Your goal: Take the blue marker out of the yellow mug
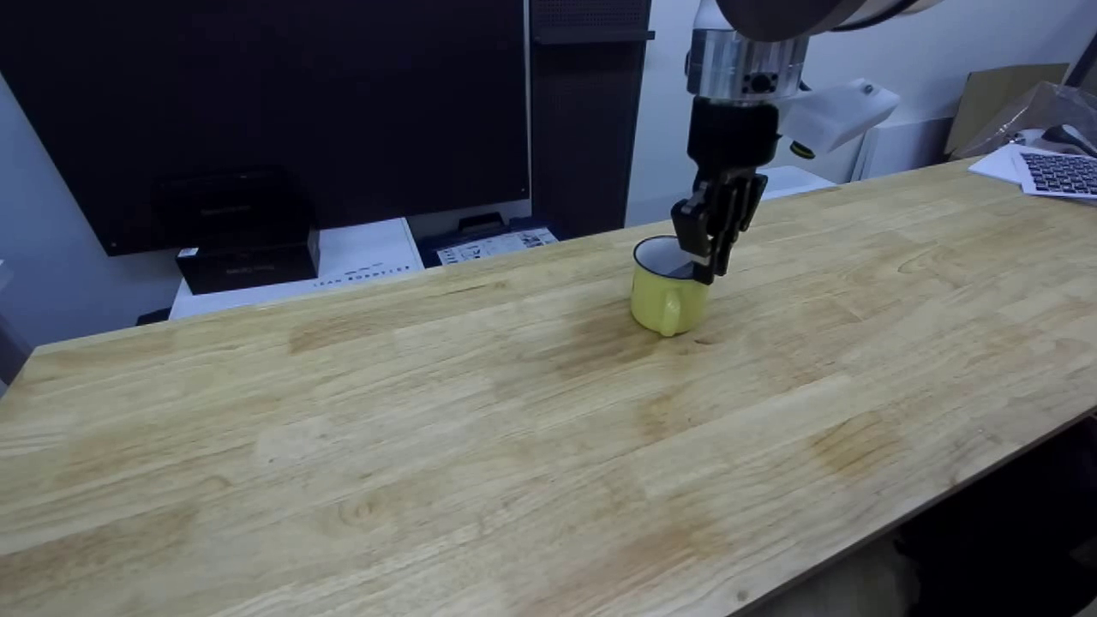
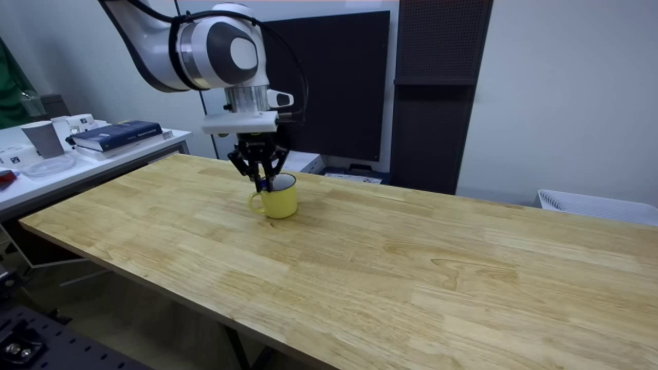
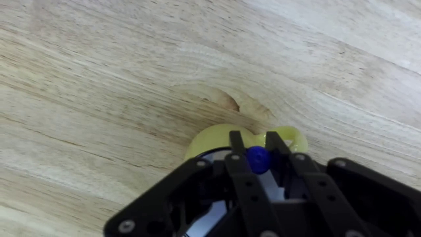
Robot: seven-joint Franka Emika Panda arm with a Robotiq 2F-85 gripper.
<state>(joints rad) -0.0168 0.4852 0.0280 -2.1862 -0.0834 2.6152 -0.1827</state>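
Note:
The yellow mug (image 1: pixel 658 302) stands upright on the wooden table and also shows in an exterior view (image 2: pixel 281 203) and the wrist view (image 3: pixel 210 139). My gripper (image 1: pixel 704 267) points down at the mug's rim on the handle side; it also shows in an exterior view (image 2: pixel 262 187). In the wrist view, the gripper's fingers (image 3: pixel 255 141) press on both sides of the blue marker (image 3: pixel 259 160), whose round end faces the camera. A bit of the blue marker (image 2: pixel 263 183) shows between the fingers at the rim. Its lower part is hidden by the fingers and mug.
The wooden table (image 1: pixel 386 446) carries the mug. A keyboard (image 1: pixel 1063 174) and papers lie at its far right end. A white side table with books (image 2: pixel 115 136) and a grey cup (image 2: pixel 43 139) stands beyond the left end. A black box (image 1: pixel 248 264) sits behind the table.

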